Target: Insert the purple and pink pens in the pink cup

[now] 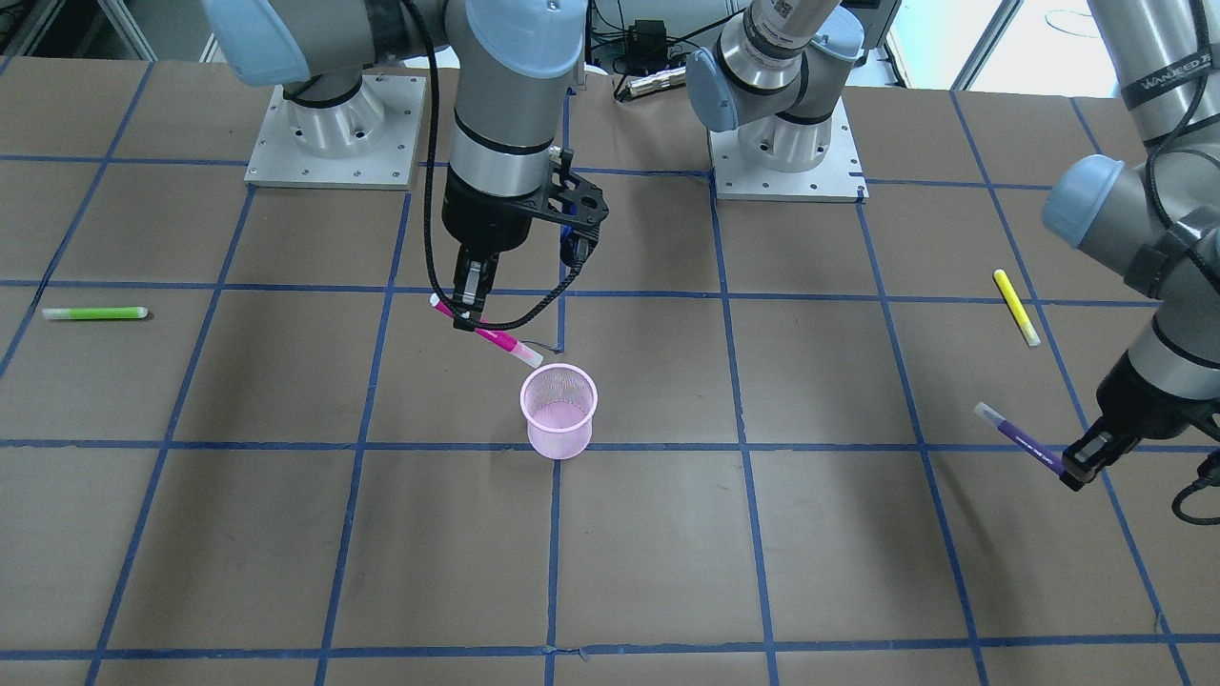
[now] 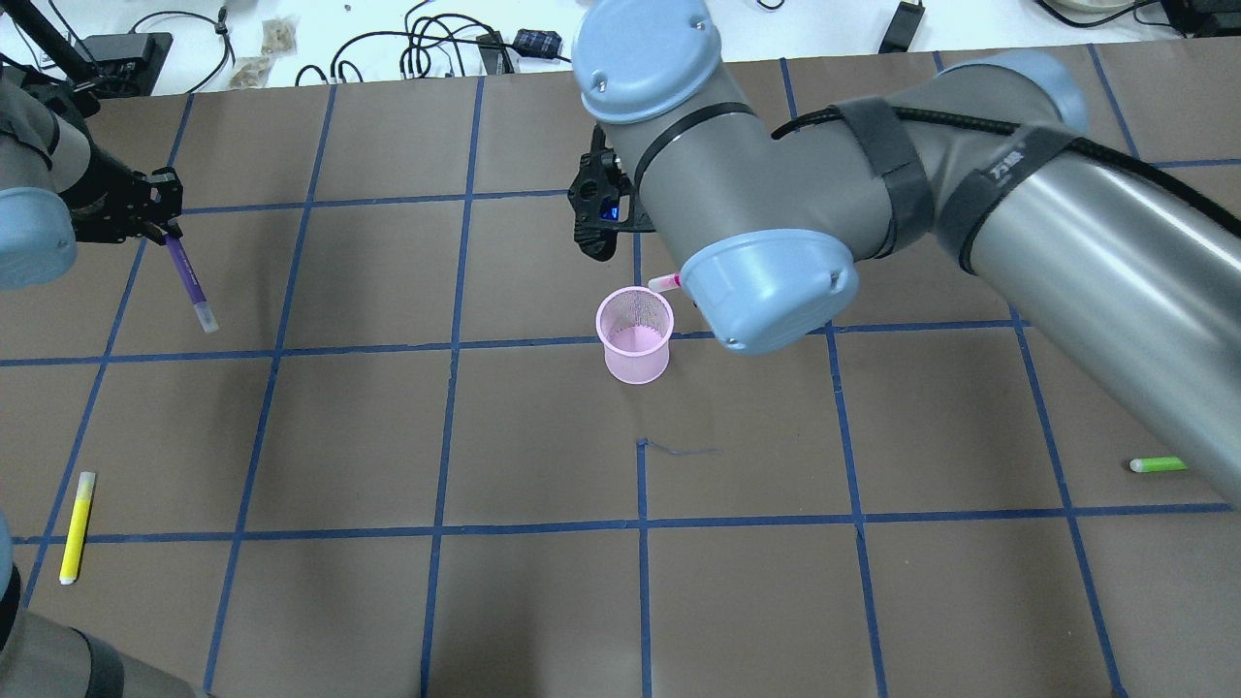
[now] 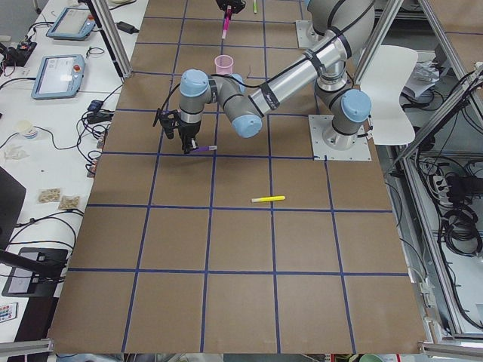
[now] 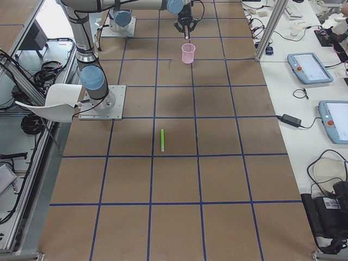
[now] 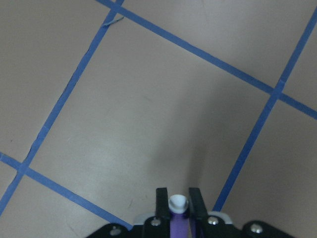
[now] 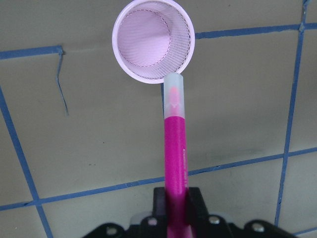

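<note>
Front-facing view: right gripper (image 1: 467, 310) points straight down, fingers clamped narrow on the pink pen (image 1: 488, 332) near its back end. The pen slants down toward the robot's left, its pale capped tip close above the pink cup's rim on the robot's right. The cup stands upright mid-desk, roughly midway between the two long edges.

Overhead view: the right arm's elbow and wrist cover that gripper. Only the pen's capped tip shows, beside the cup rim.

Right wrist view: looks along the pen. The tip overlaps the cup's nearer rim, not the centre of the opening. The mesh cup has nothing in it.

Left gripper (image 1: 1082, 467): front-facing view shows it pinching one end of the purple pen (image 1: 1020, 439), the rest of the barrel jutting out free at a slant. This is on the robot's left half of the desk, well apart from the cup.

Left wrist view: only the pen's pale end and a short stretch of its purple barrel show between the two fingers, bare tabletop beyond it. The pen is clear of the surface.

Arm poses: right arm reaches out from its base with the wrist turned down over mid-desk. The left forearm stretches toward the operators' edge, wrist bent downward.

Others: yellow pen (image 1: 1016, 307) lies flat between the left gripper and the robot-side edge. The green pen (image 1: 94, 312) lies flat toward the desk's right end.
</note>
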Motion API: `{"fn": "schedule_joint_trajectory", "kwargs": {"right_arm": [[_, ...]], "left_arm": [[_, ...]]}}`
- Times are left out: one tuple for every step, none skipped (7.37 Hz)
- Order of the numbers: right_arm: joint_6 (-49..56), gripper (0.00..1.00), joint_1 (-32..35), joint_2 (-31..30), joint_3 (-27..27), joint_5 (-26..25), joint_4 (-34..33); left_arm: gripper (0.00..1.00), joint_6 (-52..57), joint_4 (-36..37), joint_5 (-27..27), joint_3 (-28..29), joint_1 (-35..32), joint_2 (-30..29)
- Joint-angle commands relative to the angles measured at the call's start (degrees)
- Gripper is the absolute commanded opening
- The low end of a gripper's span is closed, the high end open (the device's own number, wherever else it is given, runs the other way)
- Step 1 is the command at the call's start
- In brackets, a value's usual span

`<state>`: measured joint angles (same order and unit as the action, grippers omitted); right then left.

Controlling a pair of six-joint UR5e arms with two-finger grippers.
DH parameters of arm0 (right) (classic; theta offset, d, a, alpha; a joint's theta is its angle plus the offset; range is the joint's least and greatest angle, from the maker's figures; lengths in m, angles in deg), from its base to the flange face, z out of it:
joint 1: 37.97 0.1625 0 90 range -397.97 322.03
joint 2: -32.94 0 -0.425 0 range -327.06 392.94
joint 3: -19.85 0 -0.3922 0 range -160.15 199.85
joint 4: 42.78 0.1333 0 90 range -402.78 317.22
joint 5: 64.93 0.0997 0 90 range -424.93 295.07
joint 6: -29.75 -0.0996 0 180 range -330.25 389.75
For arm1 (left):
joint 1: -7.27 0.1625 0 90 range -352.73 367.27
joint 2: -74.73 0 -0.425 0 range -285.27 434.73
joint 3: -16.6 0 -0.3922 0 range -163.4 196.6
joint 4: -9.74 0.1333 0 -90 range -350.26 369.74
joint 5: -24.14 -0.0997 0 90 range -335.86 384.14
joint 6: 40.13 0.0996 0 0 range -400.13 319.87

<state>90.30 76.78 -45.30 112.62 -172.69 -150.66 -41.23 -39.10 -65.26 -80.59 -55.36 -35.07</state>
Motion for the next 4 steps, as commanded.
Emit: {"fn": "schedule_joint_trajectory", "kwargs": {"right_arm": [[-2.4, 0.0, 2.1, 4.1, -0.1, -2.0, -2.9], [-3.1, 0.0, 3.4, 5.5, -0.2, -2.1, -4.6], [-3.5, 0.0, 3.7, 6.7, -0.1, -3.3, -4.9], [-3.7, 0.0, 4.1, 7.5, -0.1, -3.4, -5.0]], "left_arm": [[0.0, -1.0, 0.0, -0.6, -0.5, -0.7, -0.3], [0.0, -1.5, 0.1, -0.6, 0.2, -0.8, 0.2], [0.0, -1.5, -0.4, -0.6, 0.2, -1.5, 1.8], [0.0, -1.3, -1.6, -0.6, -0.2, -1.4, 2.1]]}}
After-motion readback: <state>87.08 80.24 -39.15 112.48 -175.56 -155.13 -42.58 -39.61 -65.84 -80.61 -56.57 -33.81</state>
